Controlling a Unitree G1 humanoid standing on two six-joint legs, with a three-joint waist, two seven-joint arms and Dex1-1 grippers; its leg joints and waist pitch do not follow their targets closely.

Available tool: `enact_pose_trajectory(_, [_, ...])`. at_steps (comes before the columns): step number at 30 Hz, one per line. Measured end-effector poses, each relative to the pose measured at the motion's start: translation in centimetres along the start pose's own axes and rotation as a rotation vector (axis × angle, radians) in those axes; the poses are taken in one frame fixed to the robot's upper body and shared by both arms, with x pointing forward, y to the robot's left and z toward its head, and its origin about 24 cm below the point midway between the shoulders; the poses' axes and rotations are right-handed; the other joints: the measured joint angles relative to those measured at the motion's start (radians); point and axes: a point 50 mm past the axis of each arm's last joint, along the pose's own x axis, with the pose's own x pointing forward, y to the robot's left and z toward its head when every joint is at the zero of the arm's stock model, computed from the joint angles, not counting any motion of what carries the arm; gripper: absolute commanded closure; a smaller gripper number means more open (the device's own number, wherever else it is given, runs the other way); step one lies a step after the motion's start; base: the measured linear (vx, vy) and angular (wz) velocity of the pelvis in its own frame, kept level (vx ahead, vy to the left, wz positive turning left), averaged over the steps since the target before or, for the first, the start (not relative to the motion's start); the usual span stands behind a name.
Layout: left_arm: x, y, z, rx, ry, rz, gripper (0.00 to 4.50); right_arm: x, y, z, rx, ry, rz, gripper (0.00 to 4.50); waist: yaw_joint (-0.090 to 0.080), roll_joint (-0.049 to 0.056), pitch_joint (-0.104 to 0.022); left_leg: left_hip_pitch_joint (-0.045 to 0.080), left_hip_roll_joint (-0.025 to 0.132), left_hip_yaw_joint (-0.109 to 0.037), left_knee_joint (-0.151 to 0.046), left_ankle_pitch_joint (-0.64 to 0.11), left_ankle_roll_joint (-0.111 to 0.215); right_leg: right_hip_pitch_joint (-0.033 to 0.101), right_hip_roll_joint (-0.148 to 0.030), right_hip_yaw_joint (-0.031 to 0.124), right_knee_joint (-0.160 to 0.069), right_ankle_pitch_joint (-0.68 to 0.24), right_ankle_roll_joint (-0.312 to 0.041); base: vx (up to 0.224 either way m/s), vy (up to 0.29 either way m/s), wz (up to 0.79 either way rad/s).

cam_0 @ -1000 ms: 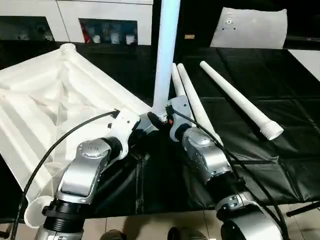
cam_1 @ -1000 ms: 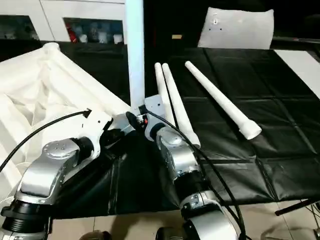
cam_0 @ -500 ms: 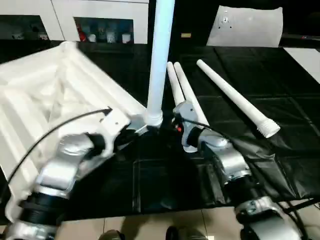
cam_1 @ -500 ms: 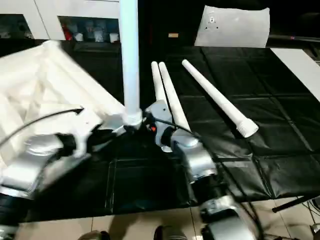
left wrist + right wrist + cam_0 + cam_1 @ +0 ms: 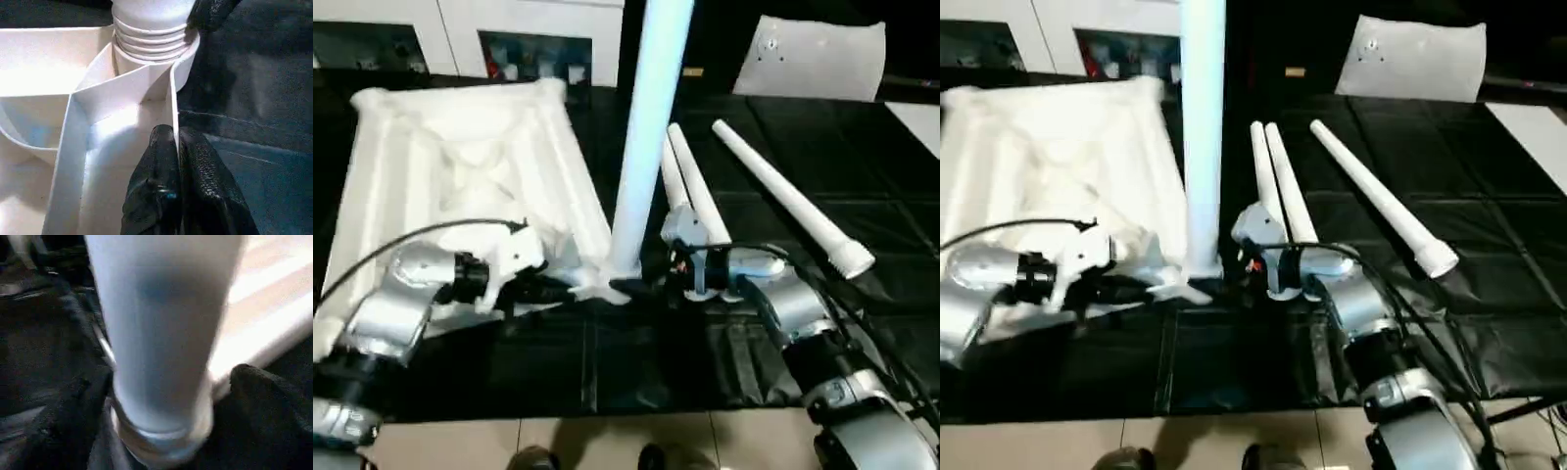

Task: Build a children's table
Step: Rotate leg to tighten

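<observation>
White plastic tabletop (image 5: 460,166) is seen lying ribbed side up on the black table cover (image 5: 862,333), toward the robot's left. One leg (image 5: 646,127) is stood upright in the near corner socket (image 5: 186,63), with its threaded end still partly visible above the socket rim in the left wrist view. The left gripper (image 5: 178,152) is pressed together on a thin rib of the tabletop's underside just beside that socket; the rib is pinched between the two black fingertips (image 5: 159,147). The right gripper (image 5: 680,279) is held at the foot of the upright leg, on the side away from the tabletop. In the right wrist view its fingers (image 5: 264,396) are spread to either side of the leg's base (whether they touch the tube cannot be told). Three loose legs are laid on the cover to the robot's right: two (image 5: 690,191) close together, and a third (image 5: 788,196) apart from them, its threaded end nearest the robot. A flat white sheet (image 5: 818,59) is propped at the far edge, and a white cabinet (image 5: 440,29) is seen behind the tabletop.
</observation>
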Motion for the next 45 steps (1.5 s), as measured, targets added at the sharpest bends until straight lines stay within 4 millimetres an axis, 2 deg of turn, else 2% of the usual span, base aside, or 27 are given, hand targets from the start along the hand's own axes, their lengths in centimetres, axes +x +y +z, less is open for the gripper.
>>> enact_pose_trajectory(5, [-0.1, 0.5, 0.2, 0.024, 0.007, -0.028, 4.5, 0.2, -0.1, 0.5, -0.012, 0.004, 0.04, 0.92, 0.007, 0.0, 0.0, 0.0, 0.0, 0.0, 0.0, 0.0, 0.0, 0.0, 0.0, 0.0, 0.0, 0.0, 0.0, 0.0, 0.0, 0.0])
enact_pose_trajectory(6, [0.0, 0.5, 0.2, 0.025, 0.008, -0.032, 4.5, 0.2, -0.1, 0.5, -0.009, 0.002, 0.046, 1.17, 0.009, 0.0, 0.0, 0.0, 0.0, 0.0, 0.0, 0.0, 0.0, 0.0, 0.0, 0.0, 0.0, 0.0, 0.0, 0.0, 0.0, 0.0])
enact_pose_trajectory(12, [0.0, 0.7, 0.2, 0.032, 0.01, -0.049, 4.5, 0.2, 0.0, 0.5, -0.006, 0.003, 0.068, 1.7, 0.012, 0.0, 0.0, 0.0, 0.0, 0.0, 0.0, 0.0, 0.0, 0.0, 0.0, 0.0, 0.0, 0.0, 0.0, 0.0, 0.0, 0.0])
enact_pose_trajectory(20, [-0.1, 0.8, 0.0, 0.03, 0.01, -0.059, 4.5, 0.2, 0.1, 0.7, -0.004, -0.011, 0.079, 1.99, 0.014, 0.0, 0.0, 0.003, 0.0, 0.0, 0.0, -0.001, -0.002, 0.002, 0.0, 0.0, 0.001, 0.0, 0.0, 0.0, 0.0, 0.0])
enact_pose_trajectory(21, [-0.1, 0.8, 0.0, 0.03, 0.01, -0.058, 4.5, 0.2, 0.1, 0.6, 0.001, -0.012, 0.078, 2.18, 0.014, 0.0, 0.0, 0.003, 0.0, 0.0, 0.0, -0.001, -0.002, 0.002, 0.0, 0.0, 0.001, 0.0, 0.0, 0.0, 0.0, 0.0])
enact_pose_trajectory(23, [-0.1, 0.8, 0.0, 0.028, 0.009, -0.057, 4.5, 0.3, 0.2, 0.6, 0.017, -0.022, 0.077, 2.18, 0.014, 0.0, 0.0, 0.003, 0.0, 0.0, 0.0, -0.001, -0.002, 0.002, 0.0, 0.0, 0.0, 0.0, 0.0, 0.0, 0.0, 0.0])
enact_pose_trajectory(25, [-0.1, 0.7, -0.1, 0.017, 0.005, -0.044, 4.5, 0.5, 0.4, 0.5, 0.025, -0.036, 0.071, 2.36, 0.014, 0.0, 0.0, 0.004, 0.0, 0.0, 0.0, -0.001, -0.003, 0.003, 0.0, 0.0, 0.001, 0.0, 0.0, 0.0, 0.0, 0.0])
enact_pose_trajectory(30, [0.8, 0.4, -0.3, -0.105, -0.04, 0.128, 4.5, 1.6, 0.3, 0.1, 0.103, -0.09, -0.118, 2.43, 0.008, 0.002, 0.0, 0.008, 0.0, 0.0, -0.001, -0.001, -0.008, 0.01, 0.0, 0.0, 0.0, 0.002, -0.003, -0.01, -0.001, 0.0])
enact_pose_trajectory(33, [2.3, -0.3, 0.2, -0.233, -0.087, 0.278, 4.5, 2.4, -0.2, -0.1, 0.176, -0.123, -0.315, 2.44, -0.015, 0.004, 0.001, 0.009, 0.0, 0.0, 0.0, 0.0, -0.009, 0.01, 0.0, 0.0, -0.004, 0.0, 0.001, -0.019, 0.003, -0.03])
enact_pose_trajectory(39, [5.1, -1.3, 1.8, -0.389, -0.13, 0.507, 4.5, 4.6, -0.8, 0.5, 0.275, -0.151, -0.61, 2.44, -0.028, 0.013, -0.002, 0.008, 0.0, 0.0, -0.001, 0.0, -0.009, 0.01, 0.0, 0.0, -0.004, -0.001, 0.001, 0.0, 0.0, 0.0])
enact_pose_trajectory(42, [6.4, -1.5, 2.7, -0.429, -0.143, 0.589, 4.5, 5.4, -1.2, 1.1, 0.29, -0.141, -0.712, 2.44, -0.027, 0.013, -0.003, 0.007, 0.0, 0.0, -0.004, -0.001, -0.009, 0.01, 0.0, 0.0, -0.004, -0.001, 0.002, 0.0, 0.0, 0.0])
enact_pose_trajectory(45, [6.6, -1.5, 3.1, -0.417, -0.136, 0.611, 4.5, 5.5, -1.3, 1.2, 0.288, -0.144, -0.74, 2.44, -0.023, 0.013, -0.003, 0.006, 0.0, 0.0, -0.006, -0.001, -0.009, 0.009, 0.0, 0.0, -0.004, -0.001, 0.002, 0.0, 0.0, 0.0])
